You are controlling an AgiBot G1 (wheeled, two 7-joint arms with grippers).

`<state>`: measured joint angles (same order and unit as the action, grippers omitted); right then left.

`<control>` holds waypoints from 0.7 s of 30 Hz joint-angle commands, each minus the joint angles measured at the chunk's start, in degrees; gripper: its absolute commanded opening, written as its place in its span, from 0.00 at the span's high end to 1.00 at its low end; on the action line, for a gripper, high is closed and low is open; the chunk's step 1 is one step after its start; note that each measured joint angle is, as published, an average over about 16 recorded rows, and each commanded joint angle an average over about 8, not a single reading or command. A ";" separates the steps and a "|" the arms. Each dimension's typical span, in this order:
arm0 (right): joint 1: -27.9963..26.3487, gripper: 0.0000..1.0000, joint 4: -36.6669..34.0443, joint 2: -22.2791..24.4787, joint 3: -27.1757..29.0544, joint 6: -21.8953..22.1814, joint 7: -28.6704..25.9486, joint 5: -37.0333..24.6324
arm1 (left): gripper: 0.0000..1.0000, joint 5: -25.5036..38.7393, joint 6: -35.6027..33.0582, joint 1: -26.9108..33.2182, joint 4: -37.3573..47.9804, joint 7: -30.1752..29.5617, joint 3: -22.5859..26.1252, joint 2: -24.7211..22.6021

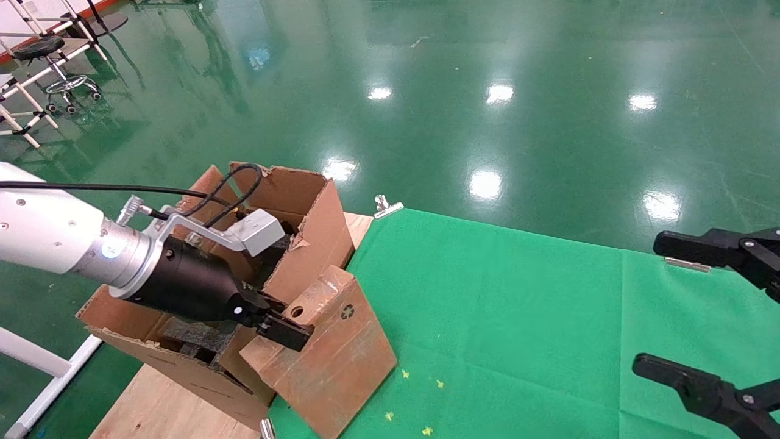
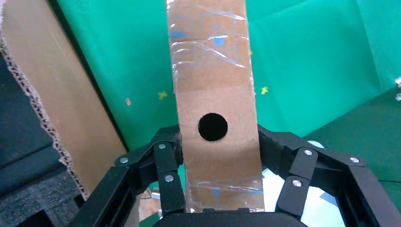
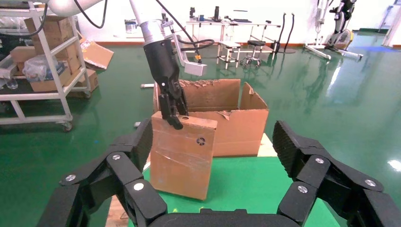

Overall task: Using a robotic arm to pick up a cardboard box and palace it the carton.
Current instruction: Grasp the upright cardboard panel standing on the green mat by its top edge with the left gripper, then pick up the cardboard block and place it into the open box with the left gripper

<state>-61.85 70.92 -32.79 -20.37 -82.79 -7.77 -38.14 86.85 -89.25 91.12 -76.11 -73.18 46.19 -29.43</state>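
Closing the left pincer on the box

The left pincer (image 1: 286, 326) is closing on the cardboard box (image 1: 329, 360) at its top edge, beside the carton (image 1: 304, 231); next it must go over the opening. The right pincer (image 1: 701, 317) waits wide.

Robotics lab: glossy green floor (image 1: 548, 73), shelving cart (image 3: 45, 66), workbenches (image 3: 227, 23).

Bright, even overhead lighting — ceiling lamps glare as white patches on the glossy floor (image 1: 487, 110). Shadows soft. Head view sharp; left wrist view slightly soft up close — tape glints.
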 commanded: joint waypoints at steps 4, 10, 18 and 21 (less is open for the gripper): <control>0.00 0.00 0.00 0.00 0.00 0.00 0.00 0.00 | 1.00 -0.64 0.29 1.08 0.40 1.52 -0.27 -0.16; 0.00 0.00 0.00 0.00 0.00 0.00 0.00 0.00 | 1.00 -2.30 0.78 7.20 2.81 5.96 -2.82 -0.07; 0.00 0.00 0.00 0.00 0.00 0.00 0.00 0.00 | 1.00 -0.25 0.64 20.16 11.62 14.38 -6.93 -0.32; 0.00 0.00 0.00 0.00 0.00 0.00 0.00 0.00 | 1.00 2.39 -0.02 24.90 16.19 18.02 -7.12 -0.09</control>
<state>-61.85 70.92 -32.79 -20.37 -82.79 -7.77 -38.14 89.77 -89.21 115.10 -59.80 -55.06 39.94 -29.17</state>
